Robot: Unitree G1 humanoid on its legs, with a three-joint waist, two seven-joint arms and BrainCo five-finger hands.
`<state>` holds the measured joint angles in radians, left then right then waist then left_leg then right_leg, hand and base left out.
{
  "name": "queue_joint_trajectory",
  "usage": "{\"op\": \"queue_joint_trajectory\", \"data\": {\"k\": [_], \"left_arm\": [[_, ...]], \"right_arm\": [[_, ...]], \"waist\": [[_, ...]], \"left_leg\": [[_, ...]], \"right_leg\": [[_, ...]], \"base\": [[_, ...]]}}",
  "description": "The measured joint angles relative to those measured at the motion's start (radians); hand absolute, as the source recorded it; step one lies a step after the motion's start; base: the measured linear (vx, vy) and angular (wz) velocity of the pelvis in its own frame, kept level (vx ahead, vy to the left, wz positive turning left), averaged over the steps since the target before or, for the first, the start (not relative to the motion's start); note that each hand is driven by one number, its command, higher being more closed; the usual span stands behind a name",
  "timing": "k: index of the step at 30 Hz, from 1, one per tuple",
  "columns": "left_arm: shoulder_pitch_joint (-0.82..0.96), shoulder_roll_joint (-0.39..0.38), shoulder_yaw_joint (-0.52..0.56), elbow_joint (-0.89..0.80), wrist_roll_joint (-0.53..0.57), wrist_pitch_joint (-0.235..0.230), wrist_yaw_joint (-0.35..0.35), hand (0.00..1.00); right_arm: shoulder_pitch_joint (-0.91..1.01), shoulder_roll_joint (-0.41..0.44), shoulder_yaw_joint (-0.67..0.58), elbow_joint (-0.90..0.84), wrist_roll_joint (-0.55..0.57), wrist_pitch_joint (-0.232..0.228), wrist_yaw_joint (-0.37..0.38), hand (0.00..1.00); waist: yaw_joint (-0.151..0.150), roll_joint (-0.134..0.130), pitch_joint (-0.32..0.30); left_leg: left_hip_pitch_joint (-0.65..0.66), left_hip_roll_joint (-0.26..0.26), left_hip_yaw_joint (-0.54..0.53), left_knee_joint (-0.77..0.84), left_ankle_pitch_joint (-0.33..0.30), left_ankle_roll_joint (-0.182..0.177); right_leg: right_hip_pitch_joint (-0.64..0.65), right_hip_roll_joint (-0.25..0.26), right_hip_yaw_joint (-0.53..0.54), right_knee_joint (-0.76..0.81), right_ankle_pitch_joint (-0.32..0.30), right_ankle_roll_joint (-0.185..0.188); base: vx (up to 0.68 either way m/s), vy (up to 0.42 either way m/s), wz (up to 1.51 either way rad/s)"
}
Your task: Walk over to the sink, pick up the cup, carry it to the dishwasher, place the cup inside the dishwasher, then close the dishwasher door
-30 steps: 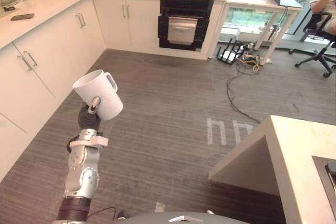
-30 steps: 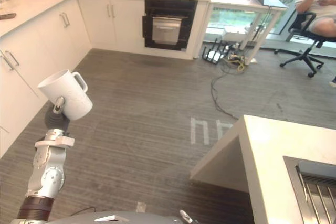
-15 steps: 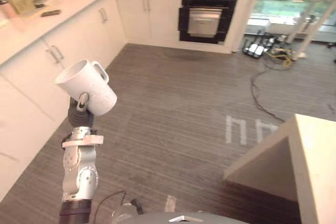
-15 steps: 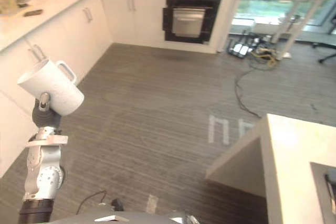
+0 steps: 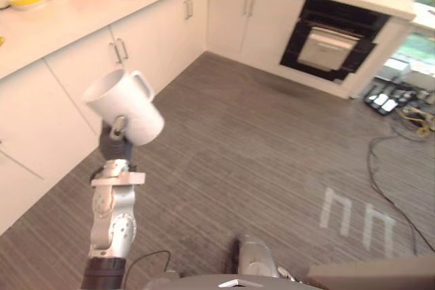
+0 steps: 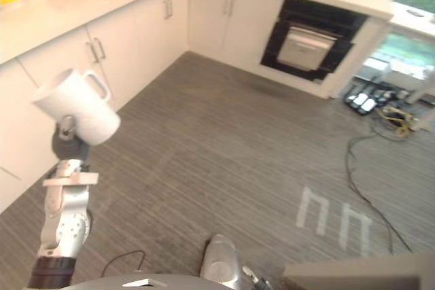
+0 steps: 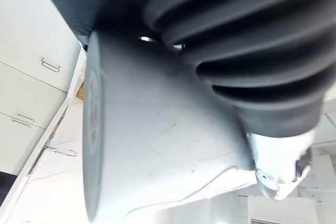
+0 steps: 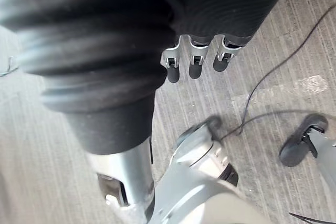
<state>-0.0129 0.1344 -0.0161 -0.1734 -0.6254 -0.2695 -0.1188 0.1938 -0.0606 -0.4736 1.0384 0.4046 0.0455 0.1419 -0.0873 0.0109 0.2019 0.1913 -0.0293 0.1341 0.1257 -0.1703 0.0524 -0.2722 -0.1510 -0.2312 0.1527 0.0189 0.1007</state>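
White cup point(image 5: 126, 105) is being held aloft at the left, gripped by the curled fingers of the left hand point(image 5: 115, 142). Pick-up is being judged done, with the carry in hand. Further right, well apart, the dark dishwasher point(image 5: 333, 42) is being faced; placing and door-closing are being left. The right hand point(image 8: 190, 64) is being carried slack and empty.

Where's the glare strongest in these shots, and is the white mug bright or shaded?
Left eye view: the pale countertop is washed out by glare, while the white ceramic mug in the left hand is brightly lit. Left wrist view: the mug's side is shaded against a bright background.
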Motion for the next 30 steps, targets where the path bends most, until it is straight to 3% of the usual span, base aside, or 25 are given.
{"op": "queue_joint_trajectory", "data": {"k": [3,4,5,6,7,8,10,11,12,13,14,15,16,17,18,19,21,22,23,25,26,27,29,30], "left_arm": [[-0.006,0.039,-0.006,0.040,-0.002,0.021,-0.047,1.00],[0.004,0.048,-0.007,0.043,-0.007,0.032,-0.073,1.00],[0.009,0.038,-0.020,0.046,-0.014,0.033,-0.097,1.00],[0.008,0.039,-0.034,0.046,-0.017,0.033,-0.111,1.00],[0.002,0.042,-0.054,0.046,-0.018,0.034,-0.137,1.00],[-0.006,0.044,-0.067,0.045,-0.019,0.035,-0.152,1.00],[0.002,0.038,-0.087,0.040,-0.018,0.038,-0.158,1.00],[0.010,0.032,-0.102,0.026,-0.018,0.044,-0.159,1.00],[0.015,0.014,-0.109,-0.008,-0.020,0.055,-0.177,1.00],[0.018,0.000,-0.108,-0.028,-0.024,0.062,-0.184,1.00],[0.017,-0.005,-0.107,-0.053,-0.031,0.077,-0.193,1.00],[0.018,-0.007,-0.107,-0.062,-0.034,0.080,-0.195,1.00],[0.017,-0.011,-0.106,-0.075,-0.043,0.091,-0.196,1.00],[0.018,-0.017,-0.105,-0.084,-0.050,0.095,-0.196,1.00],[0.019,-0.016,-0.104,-0.089,-0.051,0.094,-0.198,1.00],[0.019,-0.013,-0.104,-0.093,-0.051,0.092,-0.207,1.00],[0.017,-0.011,-0.103,-0.092,-0.051,0.088,-0.218,1.00],[0.017,-0.008,-0.101,-0.091,-0.051,0.088,-0.216,1.00],[0.017,-0.003,-0.096,-0.086,-0.051,0.088,-0.214,1.00],[0.018,0.003,-0.079,-0.059,-0.052,0.088,-0.214,1.00],[0.023,0.015,-0.043,-0.033,-0.048,0.078,-0.211,1.00],[0.031,0.017,-0.023,-0.021,-0.046,0.071,-0.204,1.00],[0.047,0.028,0.043,-0.008,-0.013,0.034,-0.164,1.00],[0.047,0.025,0.050,-0.009,0.005,0.024,-0.157,1.00]], "right_arm": [[0.020,0.012,0.000,0.001,0.000,0.003,-0.001,0.00],[0.042,0.015,0.000,0.000,0.001,0.006,0.000,0.00],[0.043,0.002,-0.005,-0.003,0.005,0.006,-0.003,0.00],[0.042,-0.005,-0.006,-0.005,0.015,0.006,-0.004,0.00],[0.039,-0.010,-0.014,-0.018,0.038,0.001,-0.011,0.00],[0.039,-0.002,-0.021,-0.045,0.049,-0.005,-0.014,0.00],[0.045,0.007,-0.020,-0.071,0.071,-0.008,-0.016,0.00],[0.055,0.009,-0.019,-0.090,0.079,-0.020,-0.017,0.00],[0.064,0.011,-0.019,-0.116,0.082,-0.042,-0.020,0.00],[0.066,0.011,-0.012,-0.129,0.099,-0.060,-0.022,0.00],[0.067,0.010,0.006,-0.153,0.125,-0.078,-0.022,0.00],[0.066,0.009,0.016,-0.165,0.144,-0.092,-0.021,0.00],[0.045,-0.007,0.043,-0.180,0.165,-0.114,-0.021,0.00],[0.026,-0.010,0.070,-0.197,0.190,-0.131,-0.020,0.00],[0.015,-0.014,0.084,-0.204,0.198,-0.143,-0.020,0.00],[-0.002,-0.028,0.107,-0.211,0.200,-0.156,-0.020,0.00],[-0.048,-0.039,0.153,-0.231,0.230,-0.170,-0.020,0.00],[-0.053,-0.042,0.158,-0.237,0.236,-0.173,-0.020,0.00],[-0.059,-0.045,0.159,-0.237,0.238,-0.175,-0.021,0.00],[-0.046,-0.066,0.180,-0.241,0.238,-0.181,-0.020,0.00],[-0.039,-0.063,0.199,-0.240,0.238,-0.179,-0.019,0.00],[-0.036,-0.056,0.210,-0.241,0.237,-0.178,-0.015,0.00],[-0.016,-0.032,0.214,-0.290,0.235,-0.156,-0.014,0.00],[-0.003,-0.030,0.211,-0.306,0.235,-0.150,-0.014,0.00]], "waist": [[0.002,-0.020,0.012],[-0.001,-0.032,0.002],[-0.001,0.004,-0.007],[-0.004,0.029,-0.013],[-0.005,0.070,-0.029],[-0.007,0.076,-0.035],[-0.022,0.050,-0.032],[-0.022,0.050,-0.031],[-0.016,0.057,-0.032],[-0.008,0.062,-0.033],[0.006,0.071,-0.038],[0.011,0.071,-0.039],[0.020,0.054,-0.035],[0.033,0.048,-0.038],[0.039,0.044,-0.039],[0.039,0.038,-0.042],[0.041,0.030,-0.046],[0.042,0.031,-0.046],[0.038,0.031,-0.046],[0.041,0.044,-0.051],[0.052,0.024,-0.055],[0.054,0.005,-0.061],[0.052,-0.058,-0.073],[0.048,-0.064,-0.075]], "left_leg": [[0.100,-0.021,-0.023,-0.004,-0.070,-0.034],[0.135,-0.027,-0.039,0.014,-0.128,-0.041],[0.140,0.007,-0.051,0.045,-0.182,-0.057],[0.141,0.031,-0.055,0.055,-0.203,-0.061],[0.141,0.070,-0.058,0.065,-0.222,-0.074],[0.147,0.078,-0.050,0.096,-0.200,-0.089],[0.129,0.082,-0.050,0.211,-0.151,-0.100],[0.094,0.103,-0.050,0.332,-0.114,-0.133],[-0.005,0.149,-0.051,0.586,0.016,-0.189],[-0.072,0.183,-0.041,0.726,0.085,-0.202],[-0.140,0.221,-0.004,0.856,0.041,-0.173],[-0.169,0.232,0.017,0.884,0.011,-0.149],[-0.218,0.247,0.063,0.868,-0.046,-0.095],[-0.259,0.254,0.107,0.772,-0.096,-0.065],[-0.274,0.251,0.121,0.693,-0.106,-0.062],[-0.295,0.235,0.118,0.532,-0.103,-0.065],[-0.344,0.195,0.022,0.135,-0.001,-0.119],[-0.364,0.197,0.001,0.089,0.021,-0.136],[-0.394,0.202,-0.014,0.047,0.046,-0.168],[-0.385,0.203,0.003,-0.003,0.074,-0.186],[-0.355,0.180,-0.018,0.044,0.177,-0.195],[-0.351,0.159,-0.024,0.074,0.176,-0.193],[-0.349,0.104,-0.012,0.186,0.120,-0.114],[-0.348,0.091,0.002,0.206,0.099,-0.101]], "right_leg": [[0.003,-0.006,-0.060,-0.013,0.014,-0.030],[0.013,-0.001,-0.042,0.018,0.050,-0.107],[-0.012,0.018,-0.032,0.100,0.100,-0.130],[-0.026,0.037,-0.027,0.140,0.094,-0.136],[-0.059,0.063,-0.036,0.228,0.018,-0.148],[-0.074,0.053,-0.046,0.314,-0.057,-0.159],[-0.045,0.044,-0.058,0.365,-0.126,-0.152],[-0.004,0.057,-0.060,0.353,-0.153,-0.158],[0.063,0.094,-0.051,0.309,-0.178,-0.166],[0.104,0.126,-0.039,0.271,-0.181,-0.170],[0.158,0.158,-0.006,0.233,-0.188,-0.181],[0.186,0.164,0.007,0.216,-0.191,-0.187],[0.242,0.171,0.046,0.177,-0.195,-0.190],[0.286,0.170,0.095,0.138,-0.197,-0.188],[0.304,0.164,0.118,0.120,-0.199,-0.184],[0.327,0.152,0.146,0.096,-0.203,-0.176],[0.360,0.124,0.235,0.074,-0.227,-0.135],[0.366,0.120,0.255,0.074,-0.237,-0.122],[0.387,0.111,0.287,0.076,-0.254,-0.089],[0.441,0.106,0.337,0.081,-0.306,-0.048],[0.462,0.078,0.390,0.106,-0.341,-0.038],[0.465,0.055,0.392,0.121,-0.348,-0.040],[0.419,-0.010,0.369,0.259,-0.349,-0.040],[0.399,-0.032,0.355,0.304,-0.343,-0.034]], "base": [[0.48,-0.097,0.31],[0.59,-0.152,0.33],[0.58,-0.161,0.34],[0.53,-0.165,0.32],[0.51,-0.177,0.26],[0.51,-0.187,0.25],[0.50,-0.228,0.19],[0.57,-0.229,-0.09],[0.47,-0.136,-0.33],[0.57,-0.070,-0.70],[0.48,-0.025,-0.72],[0.50,0.006,-0.90],[0.40,0.043,-1.01],[0.39,0.062,-1.07],[0.43,0.103,-1.04],[0.37,0.147,-0.93],[0.42,0.222,-1.04],[0.52,0.360,-0.95],[0.57,0.435,-0.90],[0.56,0.478,-1.07],[0.41,0.385,-1.11],[0.49,0.424,-1.34],[0.44,0.374,-0.86],[0.38,0.373,-0.43]]}}
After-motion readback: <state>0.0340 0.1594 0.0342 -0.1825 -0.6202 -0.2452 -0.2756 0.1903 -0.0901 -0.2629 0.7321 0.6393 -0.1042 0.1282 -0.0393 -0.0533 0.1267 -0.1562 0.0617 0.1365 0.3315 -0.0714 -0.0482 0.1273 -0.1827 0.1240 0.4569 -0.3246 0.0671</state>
